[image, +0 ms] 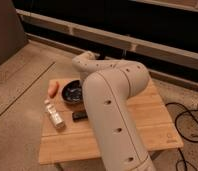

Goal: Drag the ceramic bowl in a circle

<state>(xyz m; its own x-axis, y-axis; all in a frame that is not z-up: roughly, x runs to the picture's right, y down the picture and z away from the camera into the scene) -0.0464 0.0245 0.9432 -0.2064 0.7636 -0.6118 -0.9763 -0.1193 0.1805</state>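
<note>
The big white arm (114, 115) fills the middle of the view, reaching from the lower right over the wooden surface (142, 122) toward its left end. There sits the ceramic bowl (72, 92), dark and glossy, near the back-left corner, with an orange object (53, 88) just beside it, a pale bottle (55, 116) lying nearer the front, and a small dark item (79, 115) close by. The step looks like a pause, with the arm holding still. The claw is hidden behind the arm by the bowl, so I cannot tell its state.
</note>
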